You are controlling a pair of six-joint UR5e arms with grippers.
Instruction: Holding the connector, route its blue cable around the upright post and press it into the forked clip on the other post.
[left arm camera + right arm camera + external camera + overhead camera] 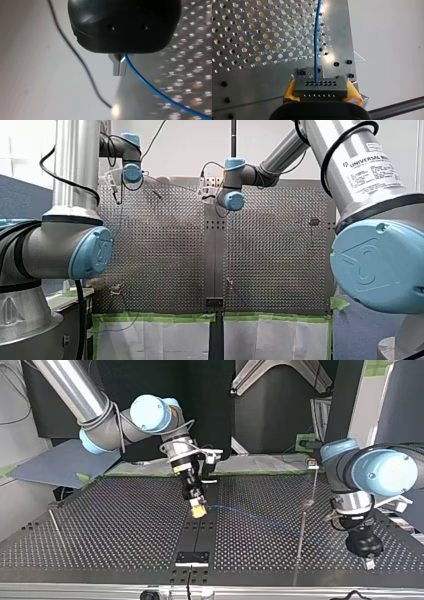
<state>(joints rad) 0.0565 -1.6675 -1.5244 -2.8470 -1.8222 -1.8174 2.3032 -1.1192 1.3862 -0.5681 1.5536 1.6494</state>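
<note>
My right gripper (320, 96) is shut on a grey connector (319, 86) with rows of holes, held between its yellow pads (290, 93). A blue cable (316, 37) leaves the connector and runs ahead over the perforated plate. In the top view the right gripper (198, 508) hovers over the table's middle, and the cable (260, 517) leads right, past a thin upright post (301, 535), towards my left gripper (369, 561). A second post with a small clip (313, 464) on top stands behind. In the left wrist view the metal fingers (119, 67) are shut, with the blue cable (150, 87) coming out beside them.
A thin rod (55, 527) stands at the top view's left. A black bracket (192, 558) sits on the centre seam near the table's edge. A black wire (80, 60) hangs beside my left gripper. Green tape (160, 317) lines the table edge in the front view.
</note>
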